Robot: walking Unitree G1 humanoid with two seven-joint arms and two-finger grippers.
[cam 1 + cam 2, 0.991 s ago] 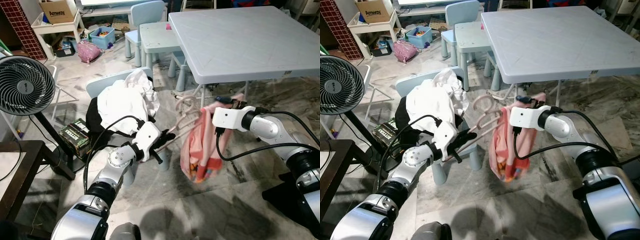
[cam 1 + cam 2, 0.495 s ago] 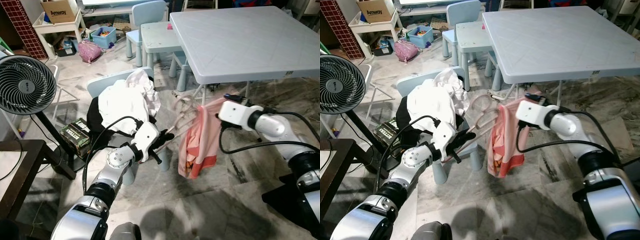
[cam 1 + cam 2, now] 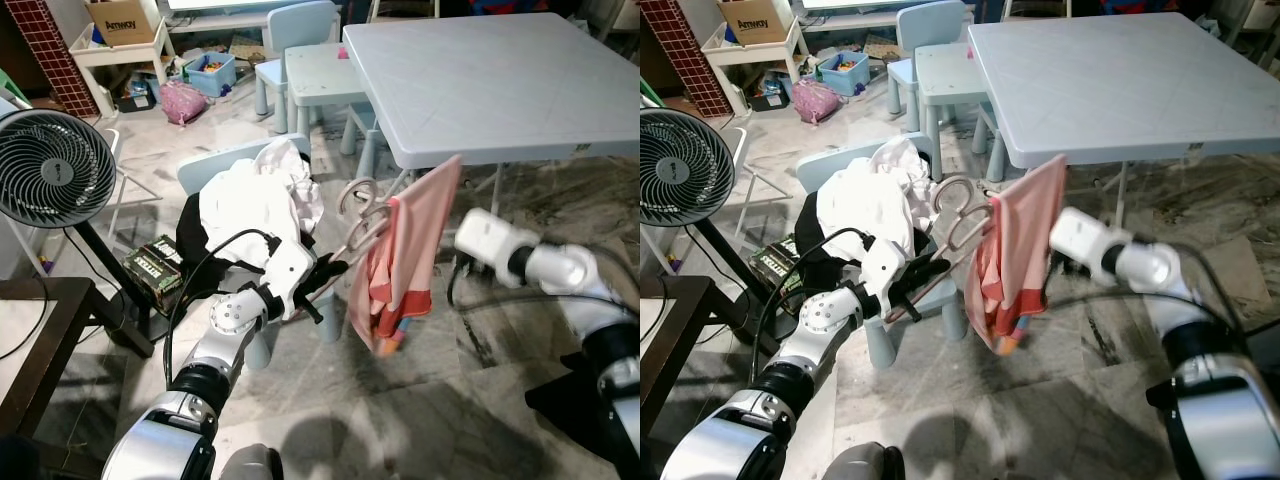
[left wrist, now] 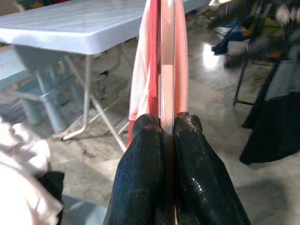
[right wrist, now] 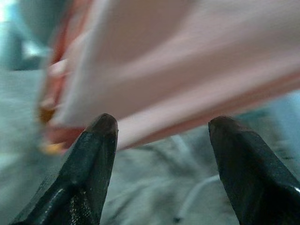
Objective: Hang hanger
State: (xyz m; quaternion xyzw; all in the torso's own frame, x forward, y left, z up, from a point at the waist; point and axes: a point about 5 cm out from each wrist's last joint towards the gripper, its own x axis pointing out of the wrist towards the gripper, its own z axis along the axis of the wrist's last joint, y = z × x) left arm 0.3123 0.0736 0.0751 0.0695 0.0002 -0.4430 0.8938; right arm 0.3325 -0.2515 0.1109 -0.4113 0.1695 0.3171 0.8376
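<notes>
A pale pink hanger carries a pink garment with an orange hem. My left gripper is shut on the hanger's lower bar, holding it tilted up in front of the small chair; in the left wrist view the fingers pinch the bar. The garment's upper corner flares toward the grey table's edge. My right gripper is open, just to the right of the garment, with the blurred pink cloth ahead of its fingers. Its white wrist is blurred.
A light blue child's chair heaped with white and black clothes stands behind the left arm. A black fan and a dark wooden table are at the left. A small blue table and chairs stand further back. The marble floor lies below.
My right gripper has let go of the pink garment and pulled back to the right. The garment has swung up toward the table edge. The left gripper has stayed almost still, holding the hanger.
</notes>
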